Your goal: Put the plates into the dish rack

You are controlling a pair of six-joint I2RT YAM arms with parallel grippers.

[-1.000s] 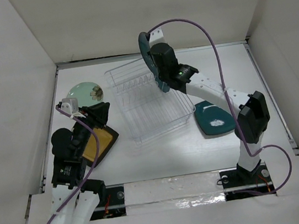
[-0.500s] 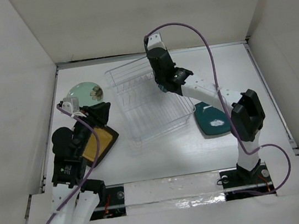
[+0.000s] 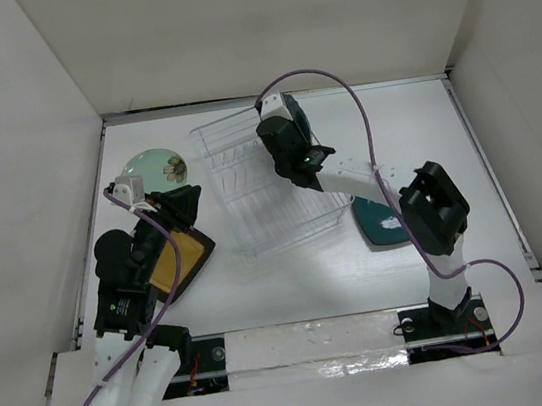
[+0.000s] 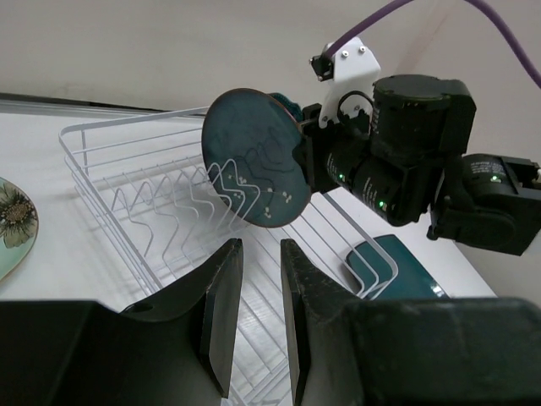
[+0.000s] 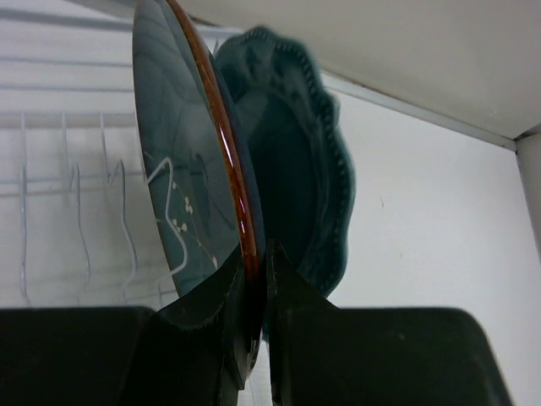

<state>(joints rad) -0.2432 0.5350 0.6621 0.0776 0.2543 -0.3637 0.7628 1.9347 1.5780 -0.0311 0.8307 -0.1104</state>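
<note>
right gripper [image 5: 258, 258] clamped on round teal plate [image 4: 254, 156] rim | plate, on edge, has swung down from far corner to just over rack [image 3: 263, 214] slots | seating looks next | left gripper [image 4: 254, 288] spread, empty

Nothing legible anywhere; a small label [image 3: 118, 308] on the left arm [image 3: 127, 272] looks too blurred.
</note>
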